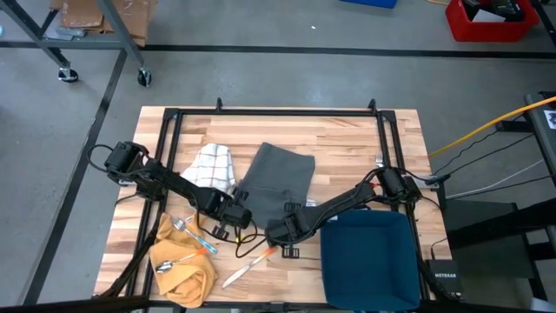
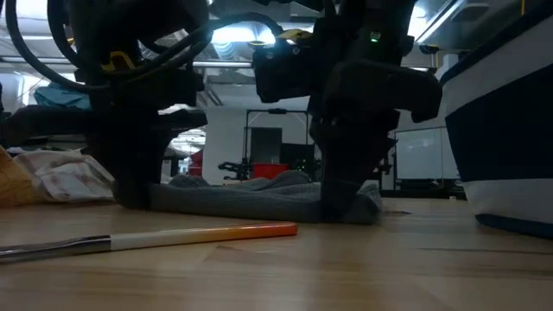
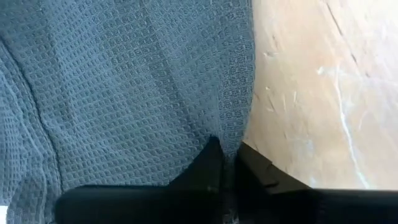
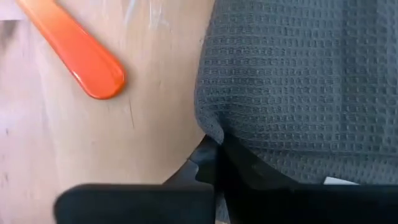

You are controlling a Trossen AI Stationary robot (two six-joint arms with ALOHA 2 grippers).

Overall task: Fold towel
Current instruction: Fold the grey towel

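A grey waffle-weave towel lies flat in the middle of the wooden table and shows as a low heap in the low view. My left gripper is shut at the towel's near left corner, its fingertips closed on the towel's edge. My right gripper is shut at the towel's near edge, a little to the right of the left one. In the right wrist view its fingertips are closed on a rounded corner of the cloth. Both arms hide the towel's near edge from above. My left gripper pinches the towel's side edge between its two fingers, coming steeply from above. The cloth lies on the table; one layer or several, I cannot tell. My right gripper pinches the towel's near corner between its two fingers, also steeply from above, with the cloth resting on the table.
An orange-handled knife lies just near of the grippers. A mustard cloth with a spoon and fork lies at the near left. A white checked cloth lies left of the towel, and a dark blue bin stands at the near right.
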